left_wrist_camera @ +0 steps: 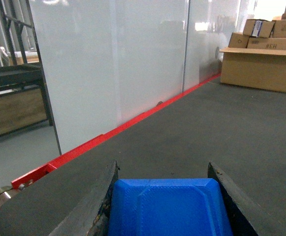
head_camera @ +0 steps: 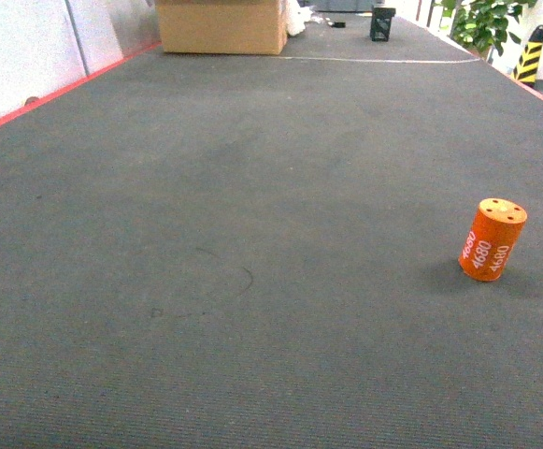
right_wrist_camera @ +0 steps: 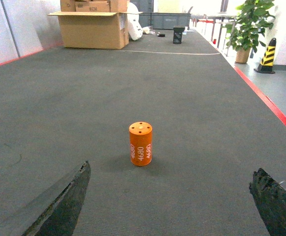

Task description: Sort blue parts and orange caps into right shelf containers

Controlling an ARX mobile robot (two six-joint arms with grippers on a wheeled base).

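One orange cap point(head_camera: 492, 239), marked "4680" in white, stands upright on the dark grey carpet at the right of the head view. In the right wrist view the orange cap point(right_wrist_camera: 141, 144) stands ahead of my right gripper point(right_wrist_camera: 171, 182), slightly left of centre; the gripper is open wide and holds nothing. My left gripper point(left_wrist_camera: 163, 172) is shut on a blue part point(left_wrist_camera: 168, 206), which fills the gap between its two dark fingers. Neither gripper shows in the head view. The right shelf and its containers are out of view.
A large cardboard box point(head_camera: 221, 25) stands at the far end of the carpet, with a small dark bin point(head_camera: 381, 23) to its right. A red strip point(head_camera: 56, 95) edges the carpet on the left below white wall panels point(left_wrist_camera: 113, 64). A potted plant point(right_wrist_camera: 246, 27) and striped cone point(right_wrist_camera: 268, 54) stand at far right.
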